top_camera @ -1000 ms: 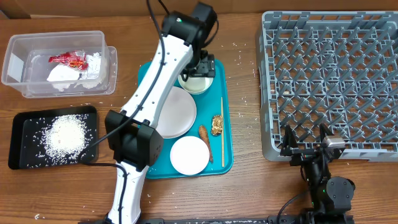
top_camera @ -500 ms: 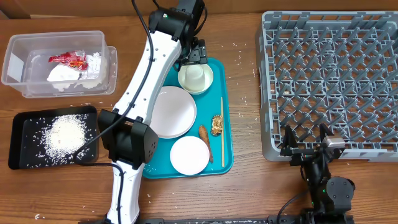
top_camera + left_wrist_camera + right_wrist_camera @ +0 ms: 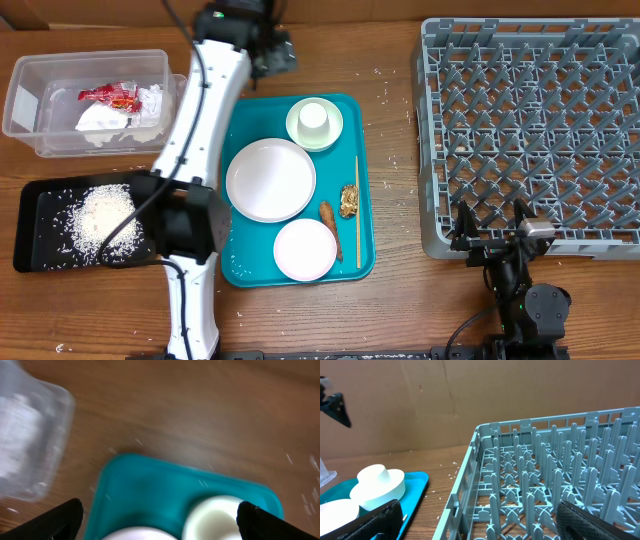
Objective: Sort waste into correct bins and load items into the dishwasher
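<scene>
Teal tray (image 3: pixel 365 180), status entry: your left claw (image 3: pixel 272 52) has pulled away from the bowl (image 3: pixel 296 130) to the bench's far edge, jaws spread, carrying nothing. The cup (image 3: pixel 314 117) remains in that bowl on the tray, so no dish is racked yet. Your right claw (image 3: pixel 492 232) is spread and empty beside the grey rack (image 3: pixel 530 130).

No text, label, brand, number or sign can be read in any view; the red-and-white wrapper (image 3: pixel 112 96) in the clear tub (image 3: pixel 45 85), upper left of the overhead frame, carries markings too small to read.
</scene>
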Robot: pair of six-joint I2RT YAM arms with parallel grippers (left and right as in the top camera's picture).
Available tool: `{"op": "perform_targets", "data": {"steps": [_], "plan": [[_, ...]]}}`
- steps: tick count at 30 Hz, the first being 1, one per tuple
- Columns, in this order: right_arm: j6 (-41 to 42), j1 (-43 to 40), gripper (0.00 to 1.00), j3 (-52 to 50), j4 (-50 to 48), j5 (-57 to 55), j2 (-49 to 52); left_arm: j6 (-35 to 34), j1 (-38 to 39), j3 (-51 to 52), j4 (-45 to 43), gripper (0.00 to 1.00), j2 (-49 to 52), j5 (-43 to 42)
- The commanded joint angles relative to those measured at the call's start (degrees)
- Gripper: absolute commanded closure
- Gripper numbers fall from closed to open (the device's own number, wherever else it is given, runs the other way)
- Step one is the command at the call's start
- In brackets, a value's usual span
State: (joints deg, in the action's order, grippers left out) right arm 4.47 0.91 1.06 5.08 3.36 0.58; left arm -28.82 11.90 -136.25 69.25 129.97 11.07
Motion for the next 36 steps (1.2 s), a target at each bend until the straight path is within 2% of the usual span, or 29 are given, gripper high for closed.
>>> {"op": "perform_targets", "data": {"steps": [1, 12, 14, 15, 18, 20, 24, 28, 30, 33, 36], "plan": [[-0.02, 0.37, 0.00, -0.59, -0.44, -0.74, -0.42, -0.57, -6.23, -0.76, -1.92, 0.00, -0.98, 6.32], [-0.02, 0.37, 0.00, -0.59, -0.44, -0.74, -0.42, -0.57, -19.12, -0.76, -1.95, 0.00, -0.98, 5.44], [0.07, 0.37, 0.00, -0.59, -3.41, -1.14, -0.42, -0.57, -20.46, -0.76, -1.95, 0.00, -0.98, 5.44], [0.59, 0.37, 0.00, -0.59, -5.46, 0.26, -0.42, -0.57, -20.98, -0.76, -1.95, 0.00, -0.98, 5.44], [5.81, 0.42, 0.00, -0.59, -10.38, 13.51, -0.42, -0.57, -22.34, -0.76, -1.95, 0.00, -0.98, 5.44], [6.45, 0.42, 0.00, -0.59, -12.48, 13.55, -0.42, -0.57, -22.38, -0.76, -1.95, 0.00, -0.98, 5.44], [16.04, 0.44, 0.00, -0.59, -25.14, 13.73, -0.42, -0.57, -22.36, -0.76, -1.97, 0.00, -0.98, 5.42], [17.07, 0.42, 0.00, -0.39, -44.33, 12.74, -0.42, -0.57, -22.36, -0.76, -1.95, 0.00, -0.98, 5.42], [17.03, 0.42, 0.00, 1.97, -50.62, 11.15, -0.26, -0.57, -22.36, -0.76, -1.95, 0.00, -0.98, 5.44], [17.00, 0.42, 0.00, 9.79, -47.28, 10.64, 1.73, -0.57, -22.36, -0.76, -1.95, 0.00, -0.98, 5.44], [16.35, 0.42, 0.00, 21.09, -37.33, 10.91, 7.72, -0.57, -22.36, -0.76, -1.95, 0.00, -0.98, 5.44]]}}
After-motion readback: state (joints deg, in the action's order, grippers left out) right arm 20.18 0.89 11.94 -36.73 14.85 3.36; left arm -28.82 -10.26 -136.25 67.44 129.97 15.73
